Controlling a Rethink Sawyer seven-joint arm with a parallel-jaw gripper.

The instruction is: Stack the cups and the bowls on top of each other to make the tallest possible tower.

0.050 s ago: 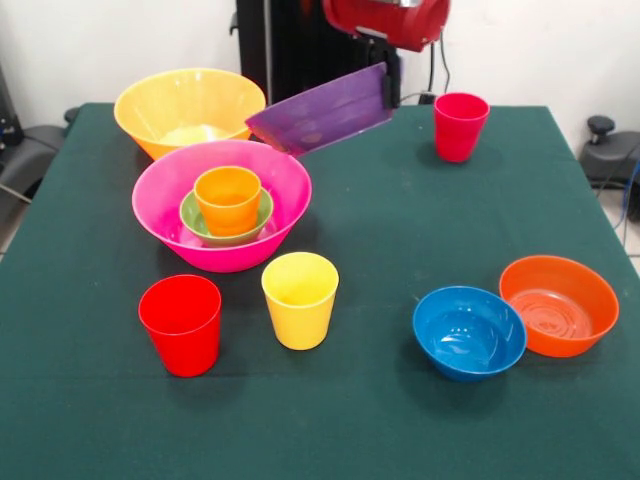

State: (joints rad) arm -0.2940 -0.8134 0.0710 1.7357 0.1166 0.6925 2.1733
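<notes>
Orange-yellow bowl (188, 108) sits left of the gripper (386, 92), whose jaws clench the purple bowl's (320, 115) rim, tilted aloft — below-left, the pink bowl (222, 205) nests green bowl (226, 222) and orange cup (228, 198); the crimson cup (460, 125) stands right.

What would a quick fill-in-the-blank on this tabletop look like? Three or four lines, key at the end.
1. The orange cup sits inside the small ____ bowl.
2. That bowl rests inside the big hot-pink bowl, whose neighbour behind it is the orange-yellow bowl.
3. The purple bowl is held tilted, not flat on the ____.
4. The blue bowl stands beside the medium ____ bowl.

Missing words: green; table; orange
</notes>
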